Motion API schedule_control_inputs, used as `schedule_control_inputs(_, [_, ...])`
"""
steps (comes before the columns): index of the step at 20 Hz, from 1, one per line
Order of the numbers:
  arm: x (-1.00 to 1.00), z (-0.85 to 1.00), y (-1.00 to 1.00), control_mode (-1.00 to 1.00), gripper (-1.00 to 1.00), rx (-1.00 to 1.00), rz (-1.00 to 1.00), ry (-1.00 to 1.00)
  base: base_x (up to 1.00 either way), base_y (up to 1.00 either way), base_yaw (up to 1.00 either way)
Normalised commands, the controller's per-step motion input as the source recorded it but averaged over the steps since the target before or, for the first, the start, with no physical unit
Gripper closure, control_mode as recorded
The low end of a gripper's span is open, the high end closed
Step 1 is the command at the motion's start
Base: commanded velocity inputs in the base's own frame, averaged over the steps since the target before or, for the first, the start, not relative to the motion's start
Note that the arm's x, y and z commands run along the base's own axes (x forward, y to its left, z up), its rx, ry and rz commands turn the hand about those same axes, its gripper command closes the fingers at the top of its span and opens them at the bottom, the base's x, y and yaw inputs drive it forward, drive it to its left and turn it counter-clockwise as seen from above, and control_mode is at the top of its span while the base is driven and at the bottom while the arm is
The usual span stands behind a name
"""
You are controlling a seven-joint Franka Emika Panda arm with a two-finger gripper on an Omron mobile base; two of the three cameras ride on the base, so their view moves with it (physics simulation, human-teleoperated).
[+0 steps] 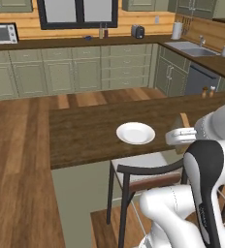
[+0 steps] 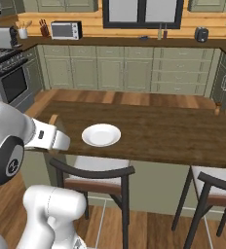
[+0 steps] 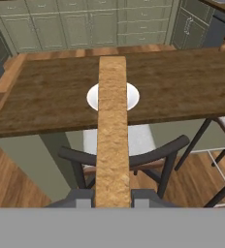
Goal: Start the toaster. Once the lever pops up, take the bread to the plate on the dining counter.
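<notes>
My gripper (image 3: 112,196) is shut on the bread (image 3: 112,131), a tan slice held upright and seen edge-on between the fingers (image 3: 78,197). In the hand view the white plate (image 3: 132,96) lies straight behind the slice on the dining counter (image 3: 46,97). From the base views the hand hovers at the counter's near edge, the bread (image 1: 184,119) (image 2: 53,118) poking above it, short of the plate (image 1: 135,132) (image 2: 101,134). The toaster (image 1: 137,32) (image 2: 201,33) stands far off on the back worktop; its lever is too small to make out.
Dark-framed stools (image 1: 143,177) (image 2: 98,175) (image 2: 215,187) are tucked under the dining counter's near side. Two small shakers (image 1: 208,91) (image 2: 221,108) stand at its far right end. A stove (image 2: 8,78), toaster oven (image 2: 66,30) and sink (image 1: 192,48) line the walls.
</notes>
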Motion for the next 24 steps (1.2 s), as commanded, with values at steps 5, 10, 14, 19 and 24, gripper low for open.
schedule_control_inputs(5, [0.00, 0.00, 0.00, 1.00, 1.00, 0.00, 0.00, 0.00, 0.10, -0.15, -0.04])
schedule_control_inputs(10, [0.00, 0.00, 0.00, 1.00, 1.00, 0.00, 0.00, 0.00, 0.00, 0.00, 0.00])
schedule_control_inputs(14, [0.00, 0.00, 0.00, 1.00, 1.00, 0.00, 0.00, 0.00, 0.00, 0.00, 0.00])
schedule_control_inputs(19, [0.38, -0.02, 0.00, -1.00, 1.00, 0.00, 0.00, 0.04, 0.01, 0.00, 0.00])
schedule_control_inputs(24, [1.00, 0.00, 0.07, -1.00, 1.00, -0.08, 0.02, 0.27, 0.00, 0.00, 0.00])
